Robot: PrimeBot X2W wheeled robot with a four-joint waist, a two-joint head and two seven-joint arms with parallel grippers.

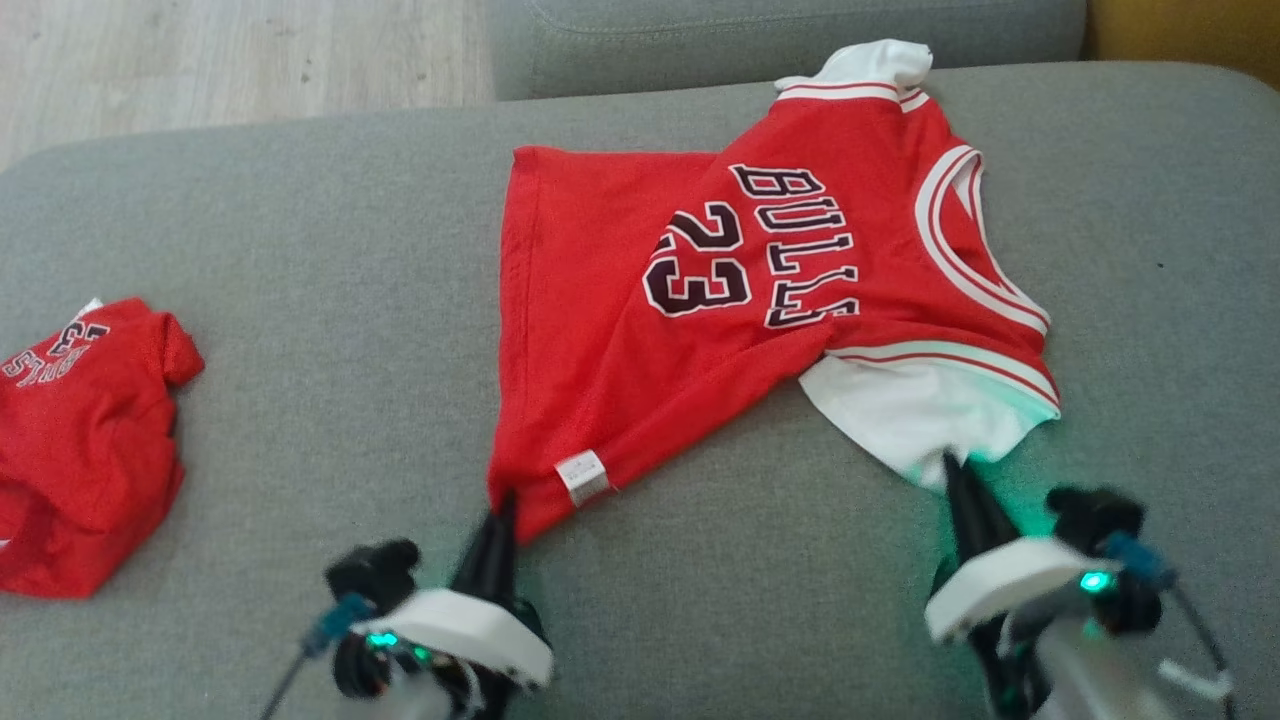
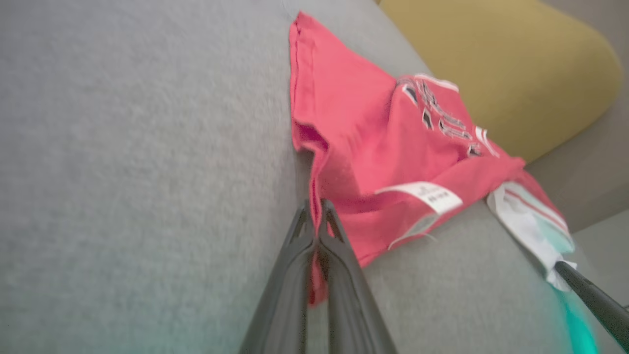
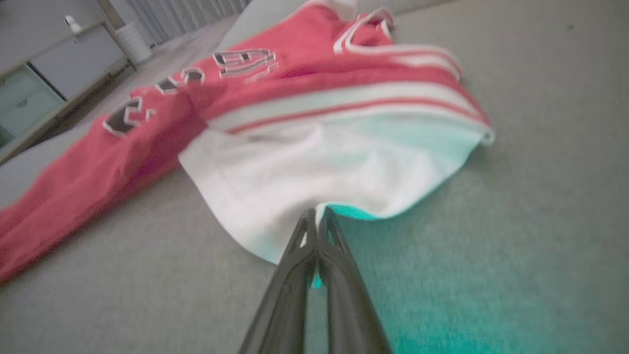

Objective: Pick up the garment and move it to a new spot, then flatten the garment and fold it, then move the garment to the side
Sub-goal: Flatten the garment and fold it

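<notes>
The garment [image 1: 700, 300] is a red basketball jersey with "BULLS" and "23" printed in dark, white-edged characters, white and red striped trim at the neck and armholes, and short white sleeves. It lies spread, somewhat skewed and wrinkled, on the grey sofa cushion [image 1: 300, 250], in the middle to right of the head view, its neck turned to the robot's right and its hem to the left. A small white label [image 1: 583, 476] sits near the hem corner closest to the robot. There are two white sleeves: one [image 1: 880, 62] at the far edge of the cushion, the other [image 1: 900, 415] on the near side. There are two red garments in all: the second red garment [image 1: 85, 450] lies crumpled, well apart, at the left edge of the cushion. Two grippers are in play. The left gripper [image 1: 503, 510] has its jaws pressed together on the near hem corner just beside the label; in the left wrist view a strip of red cloth runs between its fingers [image 2: 339, 275]. The right gripper [image 1: 952, 470] has its jaws closed on the near edge of the white sleeve; the right wrist view shows the white fabric pinched at its tips [image 3: 317, 216]. A green glow tints the cushion and the sleeve beside it.
</notes>
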